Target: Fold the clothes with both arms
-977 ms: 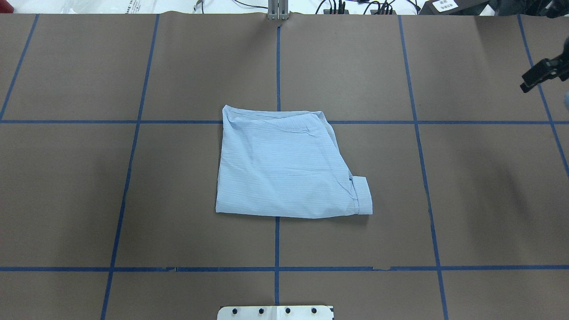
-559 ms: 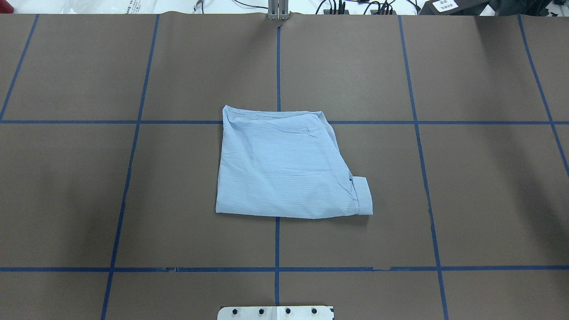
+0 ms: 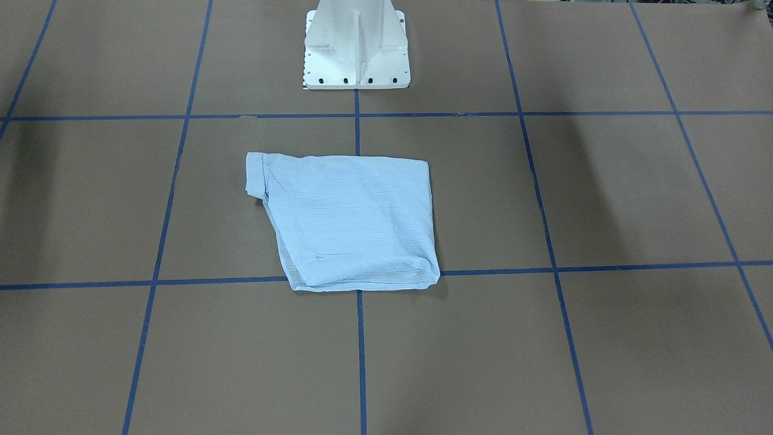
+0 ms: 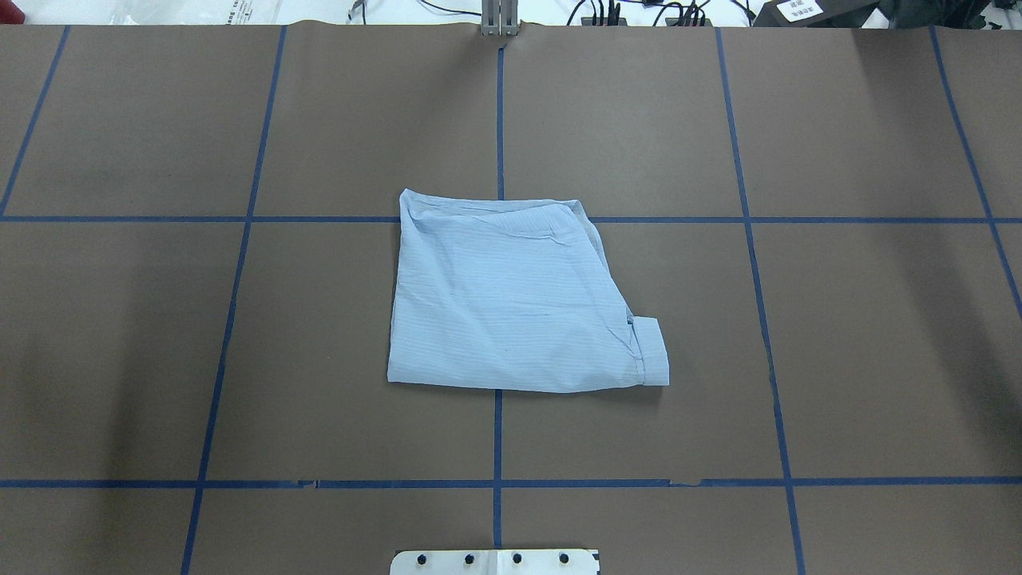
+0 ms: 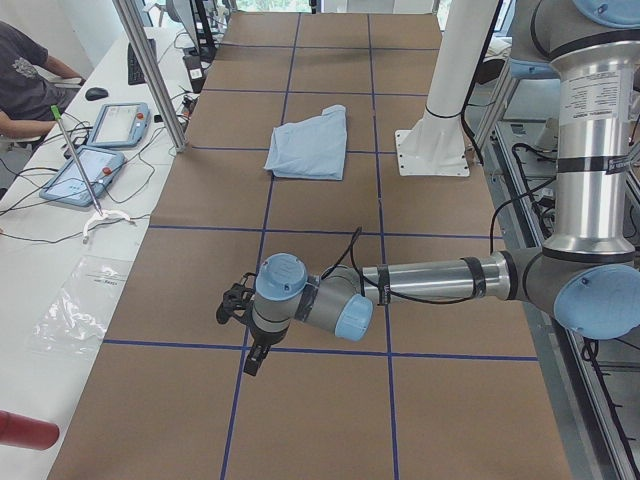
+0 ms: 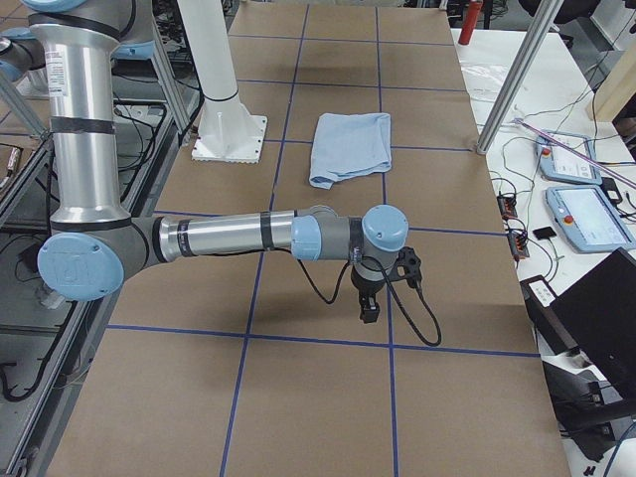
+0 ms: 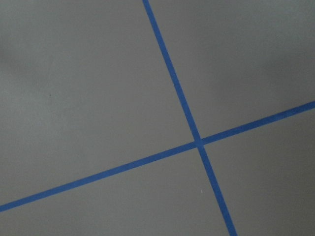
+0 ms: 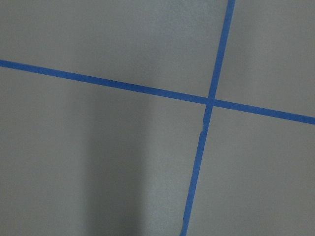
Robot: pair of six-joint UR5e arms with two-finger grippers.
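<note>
The near right arm (image 6: 229,237) reaches across the brown table (image 6: 467,397), its black gripper (image 6: 369,314) pointing down, jaws too small to judge. Farther along, well apart from it, the folded light-blue shirt (image 6: 348,147) lies near the white pedestal (image 6: 231,129).

Overhead and front views oppose, sharing the shirt (image 4: 511,295); side views look lengthwise — wrist cameras near the table (image 7: 74,73).

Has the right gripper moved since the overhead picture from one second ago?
Yes. It hung over the rightmost blue tape line then; now the right gripper is out of the overhead view, gone rightward past that line.
</note>
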